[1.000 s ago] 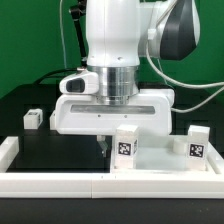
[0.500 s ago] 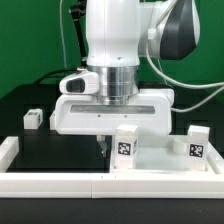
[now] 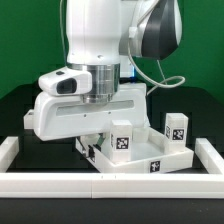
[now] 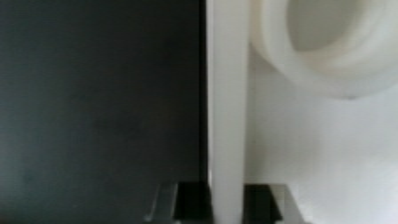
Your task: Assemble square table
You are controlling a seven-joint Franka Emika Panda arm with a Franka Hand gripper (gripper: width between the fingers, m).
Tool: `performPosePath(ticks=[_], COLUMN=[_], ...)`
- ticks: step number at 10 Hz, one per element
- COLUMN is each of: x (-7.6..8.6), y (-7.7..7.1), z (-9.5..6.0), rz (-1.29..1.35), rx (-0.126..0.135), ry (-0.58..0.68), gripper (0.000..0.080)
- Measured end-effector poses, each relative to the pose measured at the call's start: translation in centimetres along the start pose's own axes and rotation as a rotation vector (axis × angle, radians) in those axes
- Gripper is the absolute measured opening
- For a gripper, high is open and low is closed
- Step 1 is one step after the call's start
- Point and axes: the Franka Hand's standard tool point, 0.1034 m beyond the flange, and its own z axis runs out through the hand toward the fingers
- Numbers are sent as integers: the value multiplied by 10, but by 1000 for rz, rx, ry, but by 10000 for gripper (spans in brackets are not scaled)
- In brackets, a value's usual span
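At four o'clock in the exterior view, the tabletop [image 3: 150, 158] lies skewed on the black bench [image 3: 12, 115]. One tagged leg [image 3: 122, 138] stands upright at its seven o'clock and a second leg [image 3: 176, 128] at three o'clock. The tool [image 3: 90, 150] is clenched on the tabletop's rim [image 4: 226, 100] at nine o'clock, with a finger [image 4: 192, 204] on either side. The border rail [image 3: 60, 184] runs along six o'clock.
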Motion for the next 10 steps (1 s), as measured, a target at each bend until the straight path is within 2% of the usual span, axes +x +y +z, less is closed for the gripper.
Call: performPosePath(ticks=[2, 3, 4, 5, 6, 7, 9, 10], x=[0, 9, 23, 19, 16, 18, 38, 36], y=[1, -4, -18, -10, -6, -7, -22, -15], z=[0, -2, -2, -1, -1, -1, -1, -2], rz=[-118, -338, -558, -596, -638, -764, -1111, -1172], rx=[-8, -30, -50, -64, -68, -77, -134, -165], ry=[-8, -15, -18, -8, -18, -32, -17, -9], gripper=[60, 60, 60, 62, 62, 64, 64, 68])
